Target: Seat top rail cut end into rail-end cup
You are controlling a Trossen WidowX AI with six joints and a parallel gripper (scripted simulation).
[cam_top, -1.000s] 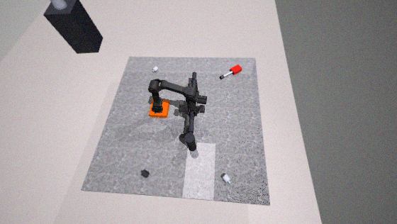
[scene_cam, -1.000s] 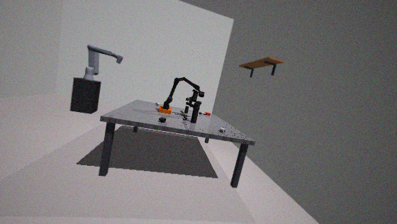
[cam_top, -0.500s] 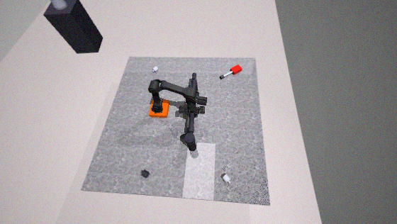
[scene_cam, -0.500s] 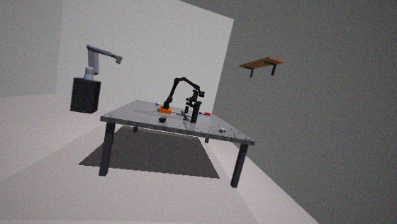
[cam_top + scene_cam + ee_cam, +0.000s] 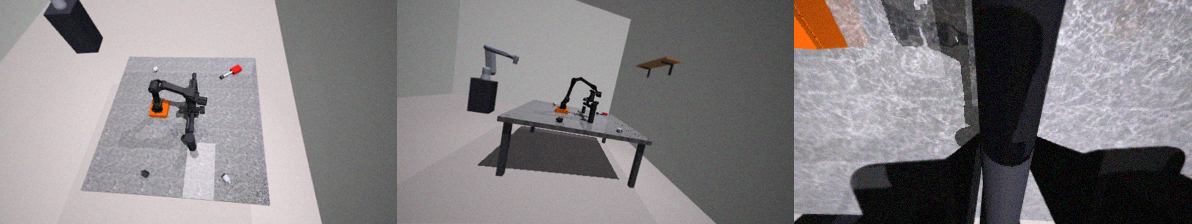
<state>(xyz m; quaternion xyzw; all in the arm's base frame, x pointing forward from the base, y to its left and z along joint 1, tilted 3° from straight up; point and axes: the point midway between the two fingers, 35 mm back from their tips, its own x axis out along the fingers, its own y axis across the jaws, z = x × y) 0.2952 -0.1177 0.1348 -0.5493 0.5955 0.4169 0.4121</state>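
Observation:
The dark fence top rail (image 5: pixel 191 124) (image 5: pixel 1005 192) runs from my gripper toward the big post (image 5: pixel 191 146) (image 5: pixel 591 114). My gripper (image 5: pixel 1001 136) is shut on the rail, with a black finger on each side of it in the wrist view. The arm hangs over the rail's middle in the top view. The rail's end by the post is dark against dark, so I cannot tell how deep it sits in the end cup. The cup, brace band and loop cap are too small and dark to make out.
The orange arm base (image 5: pixel 164 113) (image 5: pixel 561 110) (image 5: pixel 824 27) stands beside the rail. A red-handled tool (image 5: pixel 236 69) (image 5: pixel 605 113) lies at the far right. A small dark piece (image 5: pixel 144 174) (image 5: pixel 558 120) and small white pieces (image 5: pixel 155 69) (image 5: pixel 226 178) lie on the grey table top (image 5: pixel 234 142).

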